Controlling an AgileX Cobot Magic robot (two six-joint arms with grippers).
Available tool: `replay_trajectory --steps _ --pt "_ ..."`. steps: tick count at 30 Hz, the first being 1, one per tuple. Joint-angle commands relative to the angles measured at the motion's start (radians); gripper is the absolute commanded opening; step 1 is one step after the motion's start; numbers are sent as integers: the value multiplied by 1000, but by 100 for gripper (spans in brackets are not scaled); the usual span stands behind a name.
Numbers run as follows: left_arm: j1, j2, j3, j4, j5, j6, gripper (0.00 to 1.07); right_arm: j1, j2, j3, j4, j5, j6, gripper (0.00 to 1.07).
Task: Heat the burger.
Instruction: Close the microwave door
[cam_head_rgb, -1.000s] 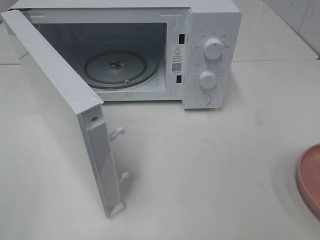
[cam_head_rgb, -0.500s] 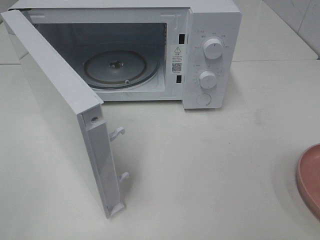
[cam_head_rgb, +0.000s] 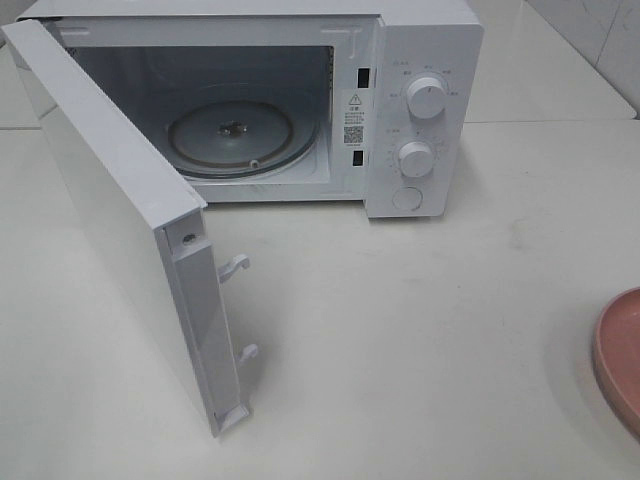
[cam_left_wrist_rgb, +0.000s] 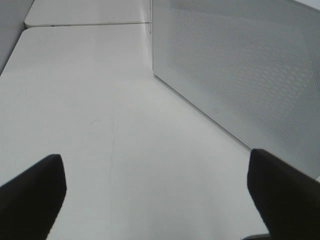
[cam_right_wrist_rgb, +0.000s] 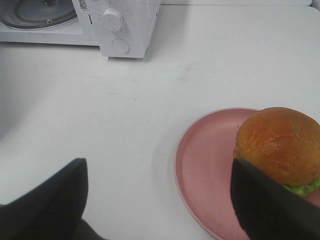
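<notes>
The burger (cam_right_wrist_rgb: 278, 145), with a golden-brown bun and a green lettuce frill, sits on a pink plate (cam_right_wrist_rgb: 205, 175) in the right wrist view. In the exterior high view only the plate's edge (cam_head_rgb: 618, 355) shows at the right border; the burger is out of that view. My right gripper (cam_right_wrist_rgb: 157, 200) is open, just short of the plate, with one finger beside the burger. The white microwave (cam_head_rgb: 420, 60) stands at the back with its door (cam_head_rgb: 120, 210) swung open and the glass turntable (cam_head_rgb: 230, 135) bare. My left gripper (cam_left_wrist_rgb: 157, 195) is open over the table beside the door's mesh face (cam_left_wrist_rgb: 240, 65).
Two knobs (cam_head_rgb: 427, 98) and a round button (cam_head_rgb: 406, 199) sit on the microwave's right panel. The open door juts far forward on the left. White table (cam_head_rgb: 420, 320) lies between the microwave and the plate.
</notes>
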Motion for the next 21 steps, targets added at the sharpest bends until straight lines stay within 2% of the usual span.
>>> replay_trajectory --steps 1,7,9,10,12,13,14,15,17,18,20,21 --pt "3 -15 -18 -5 -35 -5 90 -4 -26 1 3 -8 -12 75" --pt "3 47 -24 -4 -95 -5 86 -4 -26 1 3 -8 -12 75" --pt "3 102 -24 -11 -155 -6 80 -4 -26 1 3 -8 -12 75" --pt "3 102 -24 -11 -155 -6 80 -4 -26 1 3 -8 -12 75" --pt "3 181 -24 -15 -238 -6 70 -4 -26 1 3 -8 -12 75" --pt "3 181 -24 -15 -238 -6 70 -4 -26 1 3 -8 -12 75" --pt "3 197 -24 -15 -259 -6 64 -4 -26 1 3 -8 -12 75" --pt "3 197 -24 -15 -259 -6 64 -4 -26 1 3 -8 -12 75" --pt "3 260 -21 -15 -309 -6 56 -4 -26 1 3 -8 -12 75" --pt "3 260 -21 -15 -309 -6 56 -4 -26 1 3 -8 -12 75" --pt "3 341 -21 -15 -345 -6 45 -4 -26 1 3 -8 -12 75" --pt "3 341 -21 -15 -345 -6 45 -4 -26 1 3 -8 -12 75"
